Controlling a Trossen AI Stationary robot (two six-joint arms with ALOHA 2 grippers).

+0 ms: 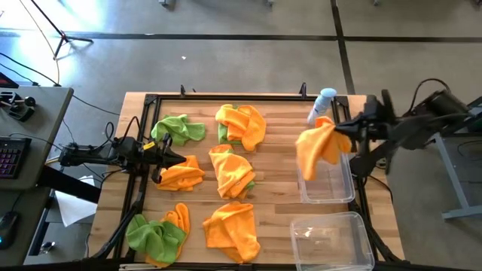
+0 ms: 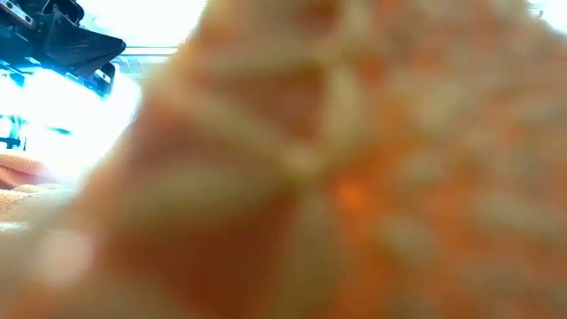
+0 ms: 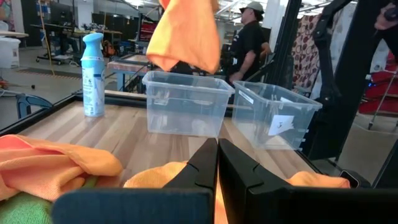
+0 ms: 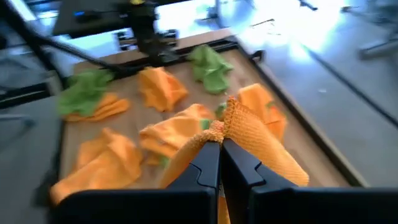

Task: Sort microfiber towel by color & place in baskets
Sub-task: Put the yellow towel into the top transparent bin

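Note:
My right gripper (image 1: 348,129) is shut on an orange towel (image 1: 320,147) that hangs above the far clear basket (image 1: 325,181). A second clear basket (image 1: 333,241) stands nearer. Several more towels lie on the table: a green one (image 1: 179,129), orange piles (image 1: 241,124) (image 1: 233,172) (image 1: 232,226), and a green-and-orange heap (image 1: 160,233). My left gripper (image 1: 162,156) (image 3: 217,149) is shut, well above the table at the left side, over an orange towel (image 1: 182,175). The low view is filled by a blurred orange cloth (image 2: 354,177). My right gripper pinches a bunched fold of the orange towel (image 4: 219,127) between its two fingers, coming at a slant from the table's right. The towel is lifted clear and hangs slack below the fingers, over the far basket. My left gripper: its shut fingers are clear of the orange towel (image 3: 155,177) beneath them.
A white-and-blue spray bottle (image 1: 324,102) (image 3: 93,74) stands at the far edge beside the far basket. A black frame (image 1: 226,98) runs around the table. A person (image 3: 252,37) stands in the room beyond. Bare wood (image 1: 282,196) lies between the towels and the baskets.

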